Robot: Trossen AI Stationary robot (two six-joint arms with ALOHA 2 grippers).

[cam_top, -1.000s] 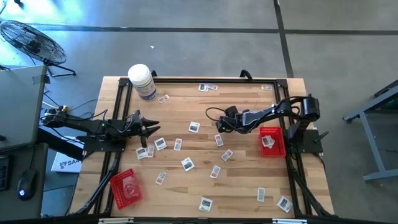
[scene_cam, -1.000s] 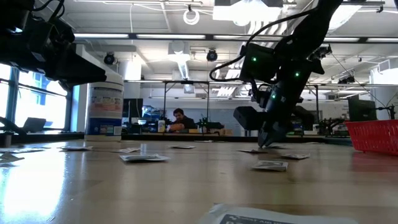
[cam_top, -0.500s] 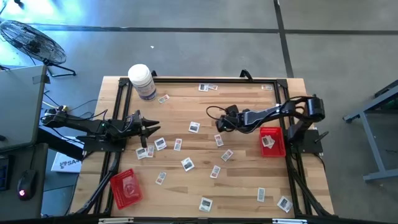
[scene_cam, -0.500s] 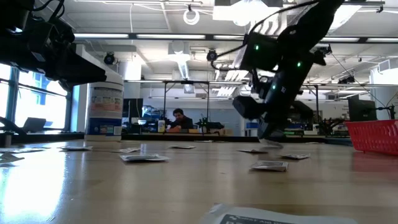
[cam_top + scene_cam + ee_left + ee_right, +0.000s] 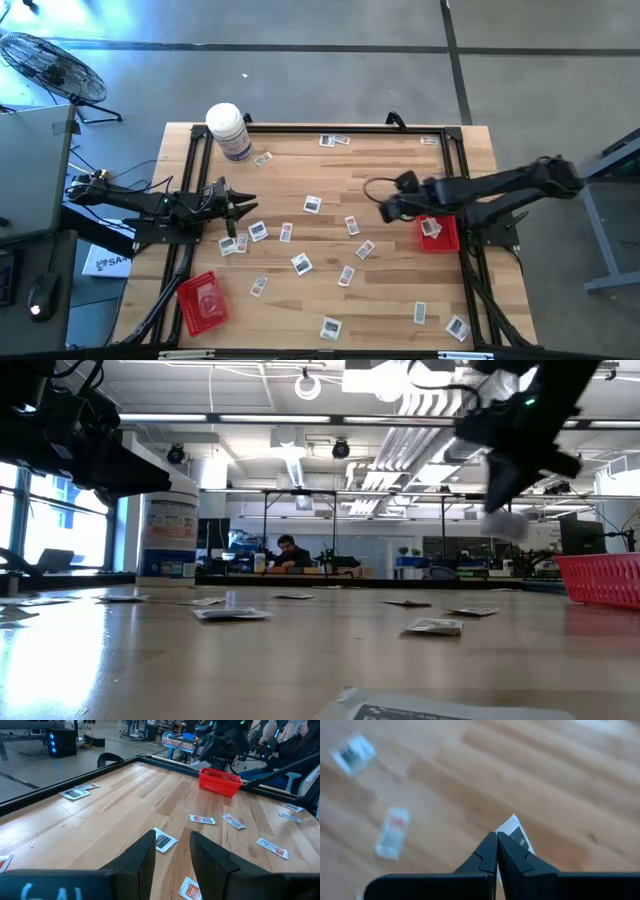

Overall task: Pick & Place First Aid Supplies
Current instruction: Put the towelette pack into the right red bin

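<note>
The left gripper (image 5: 171, 851) hangs low over the wooden table (image 5: 125, 800), its 2 dark fingers (image 5: 141, 857) standing apart. A white packet with dark print (image 5: 163, 841) lies between them, farther on. More packets (image 5: 202, 819) are scattered beyond. A red tray (image 5: 220, 781) stands near the far edge, with the other dark arm (image 5: 222, 742) above it.

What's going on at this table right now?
The right pincer is shut on a small white packet, held in the air beside the red tray on the table's right side. The left pincer hangs open above the left side, holding nothing. Many more packets lie scattered across the wooden table.
</note>
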